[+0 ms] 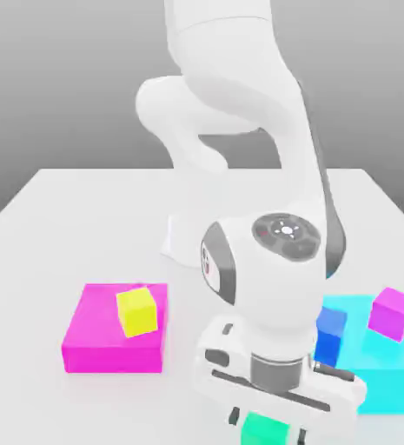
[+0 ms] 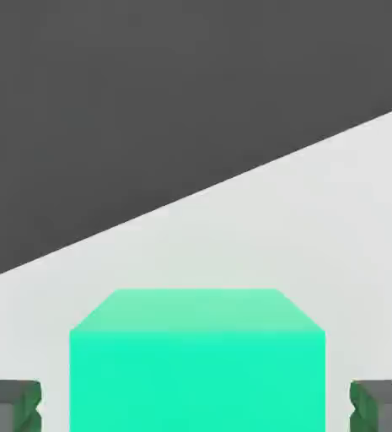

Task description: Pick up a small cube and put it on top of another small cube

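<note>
Sitting between the tool's [image 2: 196, 407] jaws, which stand apart with a gap on each side, the small green cube [image 1: 264, 431] is near an edge of the worktop [image 1: 23, 400]. It looks light, rigid, perhaps slippery; opposite flat sides should grip best.

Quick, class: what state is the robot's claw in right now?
Claw: open, one finger on either side of the green cube, gaps visible between both fingers and cube, so not gripping it.
</note>
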### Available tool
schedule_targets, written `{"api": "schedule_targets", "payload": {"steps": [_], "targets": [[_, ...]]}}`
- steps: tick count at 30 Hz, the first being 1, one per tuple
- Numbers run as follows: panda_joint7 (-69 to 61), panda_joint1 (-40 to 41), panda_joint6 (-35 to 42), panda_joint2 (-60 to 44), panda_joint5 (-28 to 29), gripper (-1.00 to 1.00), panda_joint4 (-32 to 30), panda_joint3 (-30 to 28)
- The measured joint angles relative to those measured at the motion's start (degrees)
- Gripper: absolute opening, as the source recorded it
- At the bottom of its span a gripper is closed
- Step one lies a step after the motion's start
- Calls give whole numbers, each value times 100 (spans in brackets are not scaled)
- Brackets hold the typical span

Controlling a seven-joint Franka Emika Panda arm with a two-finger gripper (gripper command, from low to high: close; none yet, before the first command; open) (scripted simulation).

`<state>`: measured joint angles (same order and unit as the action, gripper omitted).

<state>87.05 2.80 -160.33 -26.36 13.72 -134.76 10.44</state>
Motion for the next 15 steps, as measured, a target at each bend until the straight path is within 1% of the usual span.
{"api": "schedule_targets", "payload": {"steps": [3,5,9,15], "targets": [[28,-28,-63,-76,36,-100,15,-34],[-38,59,100,134,-55,-100,-29,72],[-224,273,635,799,-504,-100,-142,323],[-459,66,1519,1764,-1327,-100,-150,954]]}}
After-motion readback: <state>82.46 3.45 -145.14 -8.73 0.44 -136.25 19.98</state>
